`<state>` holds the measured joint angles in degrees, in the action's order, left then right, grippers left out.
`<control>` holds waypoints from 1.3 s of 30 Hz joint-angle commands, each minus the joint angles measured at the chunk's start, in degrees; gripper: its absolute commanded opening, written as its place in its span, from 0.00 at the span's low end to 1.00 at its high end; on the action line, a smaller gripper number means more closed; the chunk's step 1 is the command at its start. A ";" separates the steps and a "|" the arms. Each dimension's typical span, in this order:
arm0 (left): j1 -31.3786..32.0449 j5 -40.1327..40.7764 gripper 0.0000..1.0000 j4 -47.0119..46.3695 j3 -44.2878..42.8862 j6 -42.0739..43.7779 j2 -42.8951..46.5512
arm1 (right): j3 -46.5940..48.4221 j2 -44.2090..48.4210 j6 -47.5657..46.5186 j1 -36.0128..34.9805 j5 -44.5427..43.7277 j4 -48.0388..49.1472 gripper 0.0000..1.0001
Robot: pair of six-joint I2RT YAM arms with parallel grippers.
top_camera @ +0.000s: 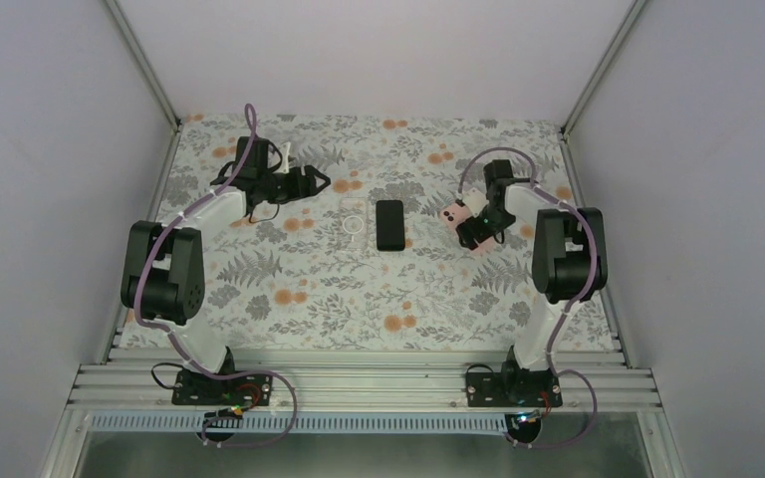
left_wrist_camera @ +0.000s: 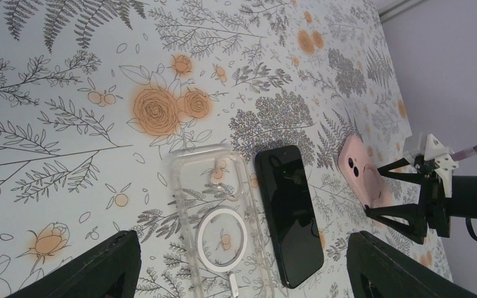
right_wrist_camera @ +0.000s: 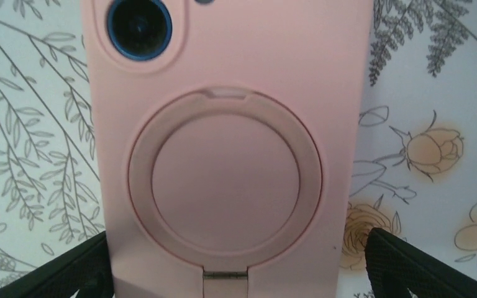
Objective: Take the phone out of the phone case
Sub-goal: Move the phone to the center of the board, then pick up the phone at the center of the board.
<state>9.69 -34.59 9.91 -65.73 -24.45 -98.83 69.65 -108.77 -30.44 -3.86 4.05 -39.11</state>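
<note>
A pink phone case (right_wrist_camera: 223,155) with a ring stand and a camera lens showing fills the right wrist view, lying back-up on the floral cloth. My right gripper (right_wrist_camera: 236,273) straddles its lower end, open, with a gap of cloth showing beside the right finger (right_wrist_camera: 410,267). From above, the pink phone case (top_camera: 455,215) lies at the right gripper (top_camera: 468,227). An empty clear case (left_wrist_camera: 220,220) and a bare black phone (left_wrist_camera: 287,214) lie side by side mid-table. My left gripper (left_wrist_camera: 242,261) hovers open at the far left, holding nothing.
The floral cloth (top_camera: 289,289) covers the table. Grey walls and metal corner posts (top_camera: 144,60) close in the back and both sides. The clear case (top_camera: 355,221) and black phone (top_camera: 390,224) lie between the two arms.
</note>
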 commanded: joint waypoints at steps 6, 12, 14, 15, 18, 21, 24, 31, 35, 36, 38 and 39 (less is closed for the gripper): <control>-0.39 -0.62 0.82 -0.52 -0.36 0.01 0.69 | 3.20 -6.58 2.00 -1.83 -1.66 0.01 0.88; -0.45 -0.48 0.82 -0.69 -0.30 0.04 0.52 | 3.72 -7.29 2.40 -2.78 -2.69 0.10 0.80; -0.44 -0.53 0.82 -0.49 -0.55 0.10 0.49 | 3.53 -7.12 2.24 -2.74 -2.64 -0.20 0.74; -0.43 -0.64 0.82 -0.44 -0.57 0.15 0.52 | 3.32 -6.77 2.15 -2.73 -2.54 -0.32 0.71; -0.44 -1.00 0.83 -0.53 -0.55 0.61 0.62 | 3.41 -5.22 2.18 -2.75 -1.23 -0.97 0.62; -0.38 -2.00 0.83 -0.76 -0.48 1.50 1.11 | 4.77 -2.85 2.20 -2.73 1.24 -2.40 0.55; -0.28 -3.77 0.84 -1.33 -0.20 2.50 2.21 | 6.71 -0.64 1.72 -2.76 4.35 -3.85 0.51; 0.30 -6.63 1.00 -1.26 0.13 7.75 5.62 | 10.13 1.89 -0.50 -2.74 10.21 -7.28 0.46; 0.33 -10.39 1.00 -0.47 -0.13 12.18 7.31 | 10.71 3.49 -2.31 -2.82 12.67 -9.02 0.44; 0.38 -11.49 1.00 0.25 -0.55 13.59 7.63 | 10.83 4.03 -2.84 -2.89 14.10 -9.73 0.44; 0.33 -13.60 1.00 1.89 -1.71 16.80 8.43 | 10.86 5.42 -4.12 -3.13 16.45 -11.11 0.43; 0.41 -14.34 1.00 2.87 -2.29 19.27 8.83 | 10.92 6.07 -4.85 -3.40 17.72 -11.98 0.43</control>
<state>9.93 -43.46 10.35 -65.80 -14.13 -92.07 78.63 -106.87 -31.68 -6.09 14.61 -47.27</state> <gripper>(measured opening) 0.998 0.735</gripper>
